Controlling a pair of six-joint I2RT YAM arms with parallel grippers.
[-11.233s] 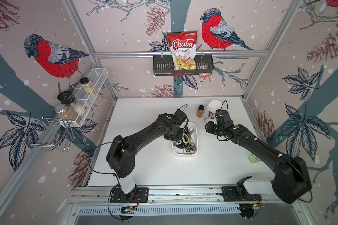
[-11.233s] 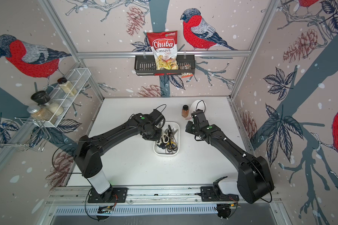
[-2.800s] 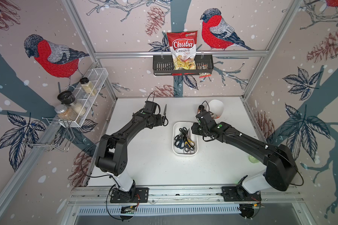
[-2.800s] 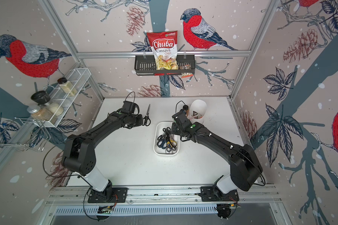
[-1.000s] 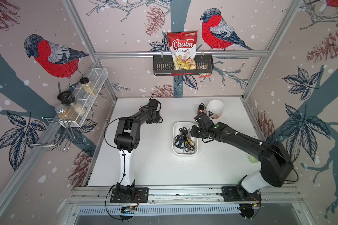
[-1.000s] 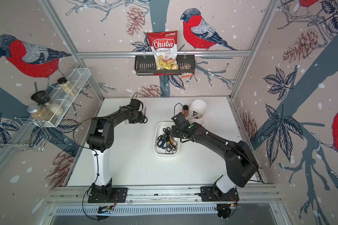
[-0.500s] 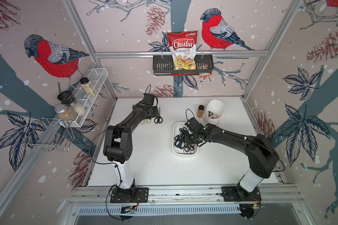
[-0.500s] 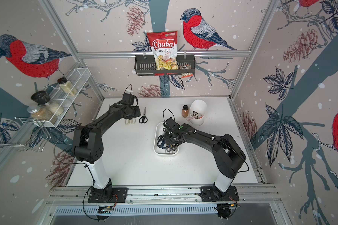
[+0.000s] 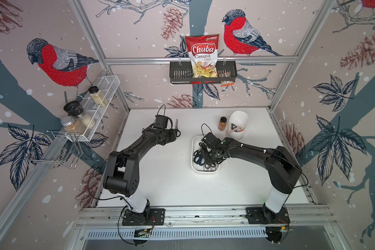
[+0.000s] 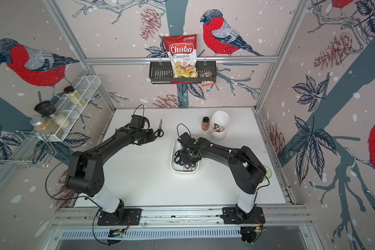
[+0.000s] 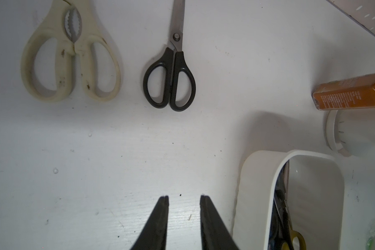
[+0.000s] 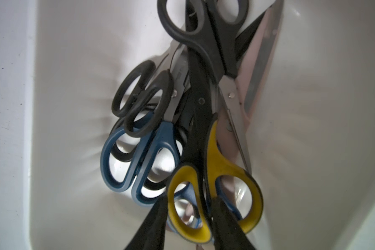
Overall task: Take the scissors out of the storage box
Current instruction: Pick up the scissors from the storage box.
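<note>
1. Two scissors lie side by side outside the storage box (image 11: 253, 194): one cream pair (image 11: 64, 71), one black pair (image 11: 173, 73).
2. Roughly seven tangled pairs (image 12: 204, 108) lie inside it.
3. The left gripper (image 11: 184, 201), beside the box, is parted and empty.
4. The right gripper (image 12: 191, 200), inside the box, straddles one yellow handle loop (image 12: 182, 173); I cannot tell if it grips.

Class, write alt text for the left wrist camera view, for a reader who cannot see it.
Cream-handled scissors and black-handled scissors lie apart on the white table; the open left gripper hovers short of them, beside the storage box.
</note>
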